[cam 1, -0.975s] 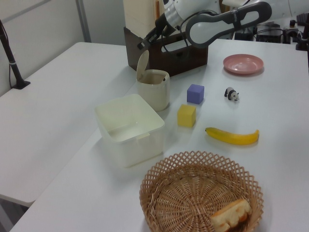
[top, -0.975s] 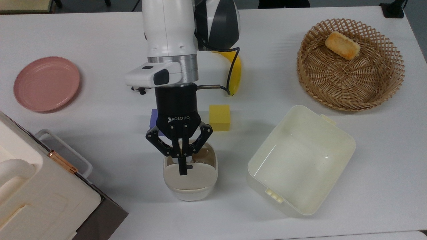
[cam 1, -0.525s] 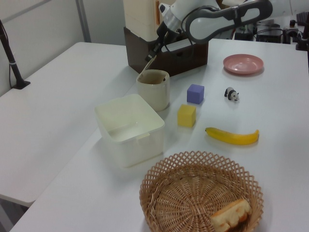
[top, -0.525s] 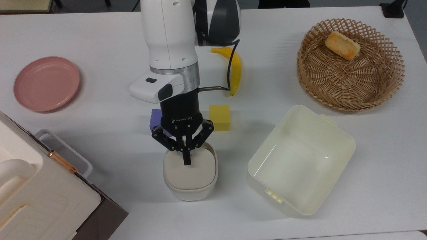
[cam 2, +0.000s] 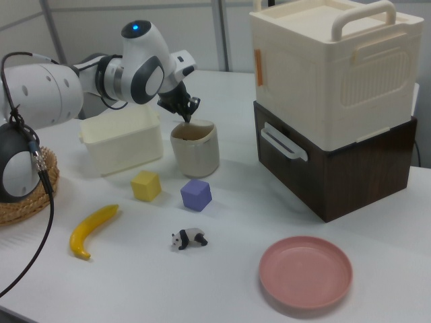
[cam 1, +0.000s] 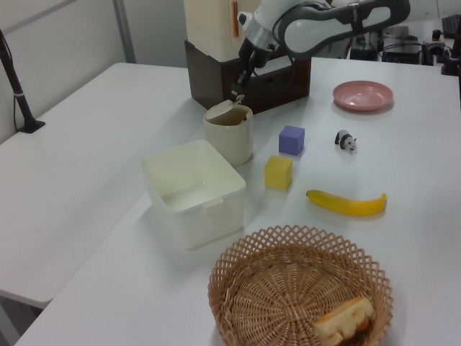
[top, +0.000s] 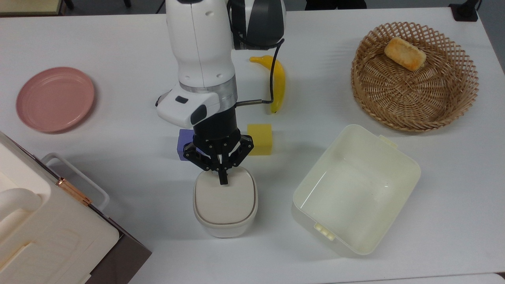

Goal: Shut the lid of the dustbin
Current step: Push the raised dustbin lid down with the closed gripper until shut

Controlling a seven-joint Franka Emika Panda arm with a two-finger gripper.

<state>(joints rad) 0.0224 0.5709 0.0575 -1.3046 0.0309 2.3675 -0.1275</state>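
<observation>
Top view: the lid (top: pixel 225 197), a smooth beige rounded square, now lies nearly flat over the bin (top: pixel 225 228); a second ago it stood tilted with the brown inside showing. The hand (top: pixel 223 178) has drawn its fingers narrow, nearly together, and presses their tips on the lid's far edge. The closing looks almost done. The bin stands on the surface (top: pixel 118 130) between the cream case (top: pixel 43 225) and the glossy open tub (top: pixel 355 189), just in front of the purple cube (top: pixel 183 144) and the yellow cube (top: pixel 259 139).

Left view: the lid (cam 1: pixel 225 109) has dropped from upright to a slight tilt, with a gap left at its raised edge under the hand (cam 1: pixel 238 94). A last push down probably seats it.

Right view: the hand (cam 2: pixel 187 116) bears on the bin (cam 2: pixel 195 149) at its rim; the plastic walls are plain and matte.
</observation>
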